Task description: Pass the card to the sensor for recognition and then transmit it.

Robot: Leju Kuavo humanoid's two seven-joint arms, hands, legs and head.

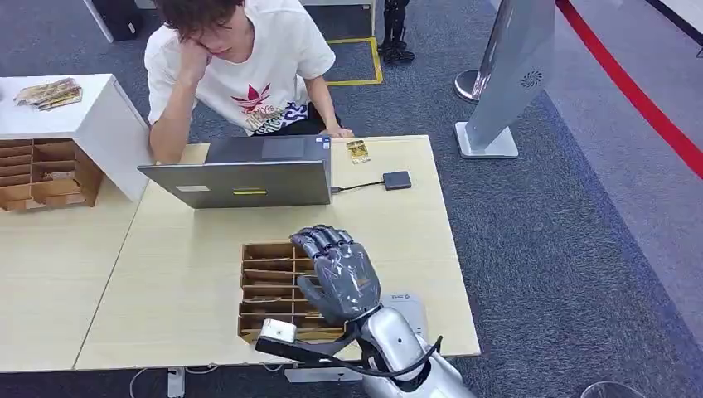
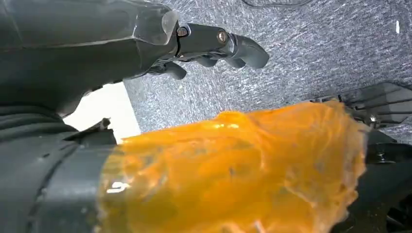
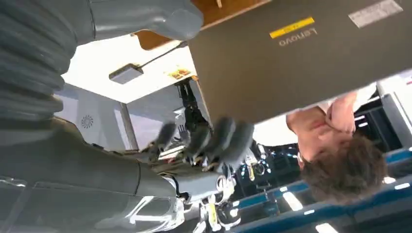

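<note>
Right hand (image 1: 340, 274) is hovering over the brown wooden slotted card organizer (image 1: 269, 290) on the light wooden table (image 1: 398, 224), fingers (image 3: 228, 138) curled loosely, holding nothing visible. Left hand (image 2: 145, 43) is hanging over grey carpet (image 2: 311, 53), fingers slightly bent, apart, empty. A small yellow patterned card (image 1: 358, 151) is lying flat at the table's far edge, near the small black square sensor (image 1: 397, 180) cabled to the grey laptop (image 1: 249, 174). A person in a white T-shirt (image 1: 249, 58) is sitting behind the laptop.
</note>
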